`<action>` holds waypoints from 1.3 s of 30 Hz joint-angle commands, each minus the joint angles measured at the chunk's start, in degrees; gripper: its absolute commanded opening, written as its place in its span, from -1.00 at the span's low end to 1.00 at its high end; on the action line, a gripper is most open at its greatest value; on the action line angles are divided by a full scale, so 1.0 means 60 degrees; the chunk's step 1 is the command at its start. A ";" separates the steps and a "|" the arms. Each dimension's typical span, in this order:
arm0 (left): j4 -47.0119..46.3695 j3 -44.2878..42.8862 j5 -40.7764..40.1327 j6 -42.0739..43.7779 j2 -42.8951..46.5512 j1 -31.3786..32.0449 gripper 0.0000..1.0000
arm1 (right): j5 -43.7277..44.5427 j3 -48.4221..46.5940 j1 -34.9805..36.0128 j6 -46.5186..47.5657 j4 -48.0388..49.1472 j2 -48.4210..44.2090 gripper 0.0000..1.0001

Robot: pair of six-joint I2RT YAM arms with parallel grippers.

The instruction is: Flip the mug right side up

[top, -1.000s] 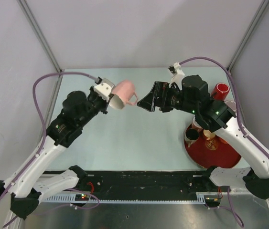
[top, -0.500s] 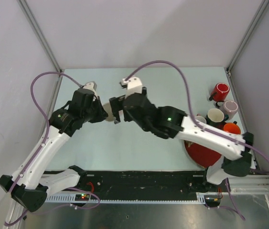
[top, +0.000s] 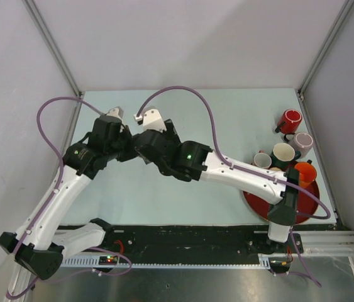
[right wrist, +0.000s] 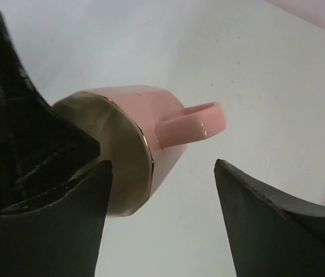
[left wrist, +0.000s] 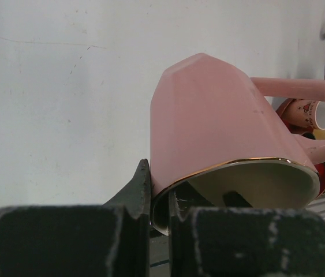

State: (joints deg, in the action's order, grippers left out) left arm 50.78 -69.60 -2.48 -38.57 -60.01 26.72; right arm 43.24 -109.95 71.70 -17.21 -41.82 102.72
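The pink mug with a gold rim is tilted, mouth towards the left wrist camera, handle to the right. My left gripper is shut on its rim, one finger outside the wall and one inside, holding it above the table. In the right wrist view the mug hangs between my open right gripper fingers, its handle towards the right finger; neither finger touches it. In the top view the two grippers, left and right, meet at left centre, and the right arm hides the mug.
Several mugs stand at the right edge: a red one, a pale one, a white one and an orange one. A red plate lies in front of them. The right arm stretches across the table's middle.
My right arm has swung far left, bringing its open gripper around the mug. My left gripper has drawn the mug down a little; the mug is now hidden from above.
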 commanded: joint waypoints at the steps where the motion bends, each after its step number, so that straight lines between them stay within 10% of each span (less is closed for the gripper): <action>1: -0.0836 -0.0588 0.0288 -0.0484 0.0221 -0.0152 -1.00 | 0.0276 -0.0443 -0.0138 0.0026 -0.0477 0.0475 0.42; 8: -0.0869 -0.0513 0.0560 -0.0407 0.0264 -0.0154 -0.99 | -0.0160 -0.0316 -0.0640 -0.0343 -0.0731 0.0477 -0.89; 11: -0.1102 -0.0523 0.1093 0.0487 0.0219 -0.0095 -0.81 | -0.0463 -0.0014 -0.1015 -0.0517 -0.0882 0.0223 -0.99; 17: -0.1573 -0.0424 0.1398 0.3375 0.0908 0.0154 0.30 | -0.0643 0.1060 -0.1686 -0.0784 -0.0878 -0.0964 -1.00; 25: -0.2048 -0.0314 0.3055 0.5040 0.2078 0.0146 0.53 | -0.0483 0.1737 -0.2621 -0.1148 -0.1604 -0.3076 -1.00; 31: -0.2317 0.0370 0.2480 0.5832 0.2552 0.0146 0.63 | -0.1662 0.2434 -0.6122 -0.1868 -0.3771 -0.5339 -1.00; 39: -0.2835 0.1257 0.1942 0.5889 0.2600 0.0168 0.67 | -0.5210 0.6211 -1.4249 -0.0980 -0.3542 -0.8818 -1.00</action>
State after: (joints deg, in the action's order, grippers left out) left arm 37.32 -64.16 11.22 -5.43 -44.25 27.38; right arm 26.20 -79.35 1.78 -25.12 -63.02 56.55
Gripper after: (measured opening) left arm 0.833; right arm 0.095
